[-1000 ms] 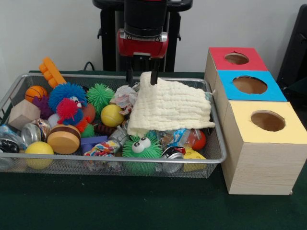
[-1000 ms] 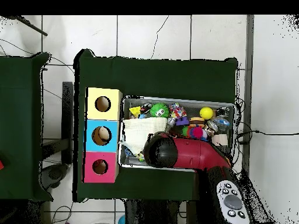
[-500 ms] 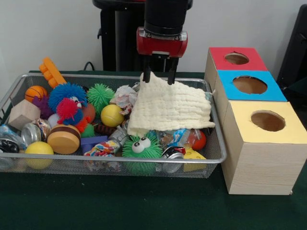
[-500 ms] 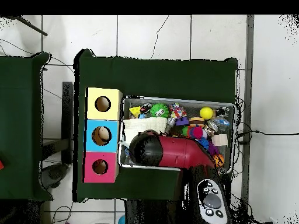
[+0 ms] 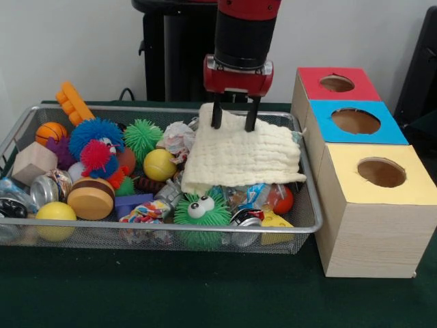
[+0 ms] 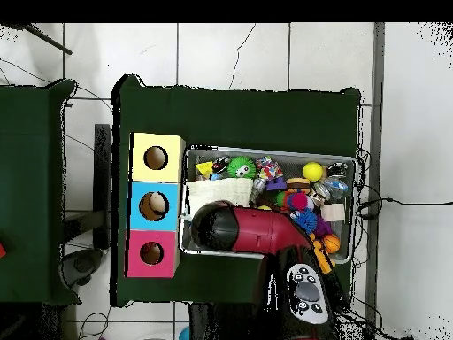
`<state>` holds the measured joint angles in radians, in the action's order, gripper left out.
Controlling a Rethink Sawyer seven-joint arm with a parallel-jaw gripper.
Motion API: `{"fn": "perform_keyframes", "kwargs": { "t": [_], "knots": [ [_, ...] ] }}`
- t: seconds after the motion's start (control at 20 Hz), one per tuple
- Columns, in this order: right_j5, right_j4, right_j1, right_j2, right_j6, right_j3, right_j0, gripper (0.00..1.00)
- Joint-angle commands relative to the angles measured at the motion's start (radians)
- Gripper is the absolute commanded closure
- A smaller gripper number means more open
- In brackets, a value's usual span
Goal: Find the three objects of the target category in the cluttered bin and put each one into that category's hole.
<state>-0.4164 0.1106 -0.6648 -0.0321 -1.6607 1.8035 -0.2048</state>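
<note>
The task looks barely begun: the wire mesh bin (image 5: 300, 225) is full of toys, and none of the three holes shows anything inside from the front, though the overhead view hints at something pale in the blue box's hole (image 6: 157, 206), too small to tell. Which category is the target cannot be read from the pictures. The gripper (image 5: 233, 123) hangs over the far edge of the cream waffle cloth (image 5: 242, 154) at the bin's box end, its jaws standing apart and holding nothing, tips at or just above the fabric. The cloth hides whatever lies beneath it; the arm covers that end of the bin from overhead. The spiky green ball with eyes (image 5: 202, 212) and yellow ball (image 5: 160, 164) lie in plain sight.
</note>
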Motion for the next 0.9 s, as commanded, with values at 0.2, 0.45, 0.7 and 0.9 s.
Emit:
{"fn": "perform_keyframes", "kwargs": {
  "t": [0.2, 0.45, 0.7, 0.9],
  "knots": [
    [0.172, -0.016, 0.155, -0.008, -0.188, -0.071, -0.044, 0.0],
    [0.218, -0.018, 0.199, -0.006, -0.17, -0.091, -0.06, 0.0],
    [0.252, -0.015, 0.247, -0.002, -0.156, -0.119, -0.079, 0.0],
    [0.268, -0.012, 0.278, 0.003, -0.15, -0.138, -0.095, 0.0]
  ]
}}
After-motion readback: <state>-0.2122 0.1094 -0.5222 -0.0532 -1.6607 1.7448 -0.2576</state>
